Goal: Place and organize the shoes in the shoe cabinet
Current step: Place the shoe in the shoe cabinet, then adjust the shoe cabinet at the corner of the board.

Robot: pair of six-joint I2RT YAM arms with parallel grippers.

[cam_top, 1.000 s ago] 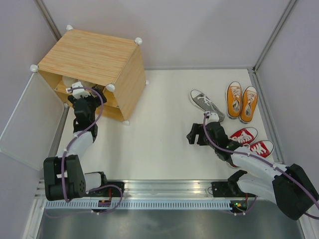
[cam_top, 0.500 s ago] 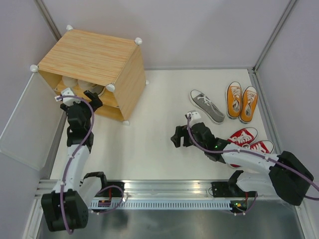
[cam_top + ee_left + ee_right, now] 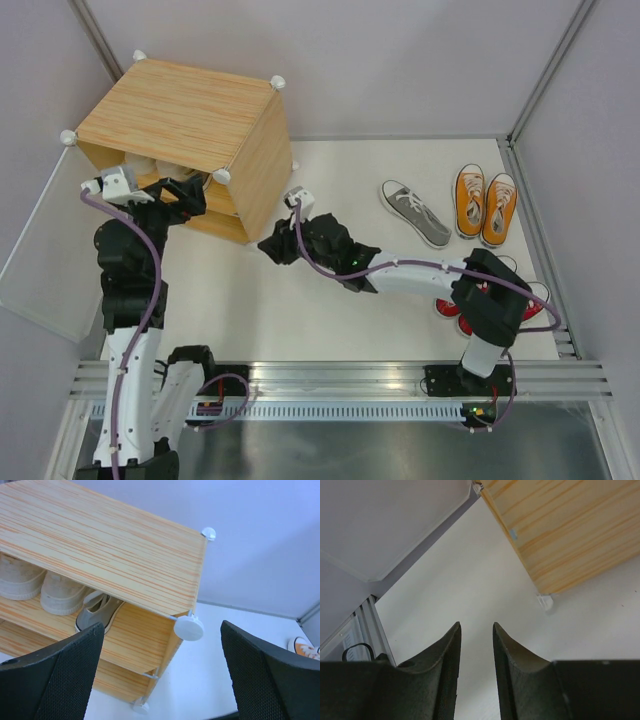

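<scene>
Between placements: left gripper (image 3: 160, 680) gapes, empty, before the cabinet (image 3: 190, 110); right gripper (image 3: 476, 645), narrowed and empty, hovers beside it. Likely next: nudge the cabinet.

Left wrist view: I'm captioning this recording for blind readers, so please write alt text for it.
A light-wood shoe cabinet seen from above its front corner, with two cream shoes and one grey shoe in its upper compartment. The left tool frames the foreground, its black fingers wide apart and empty.

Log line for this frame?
left end effector: open, by cabinet | right end effector: narrow gap, empty | shelf: cream pair, grey shoe | table: second grey shoe, orange pair
</scene>
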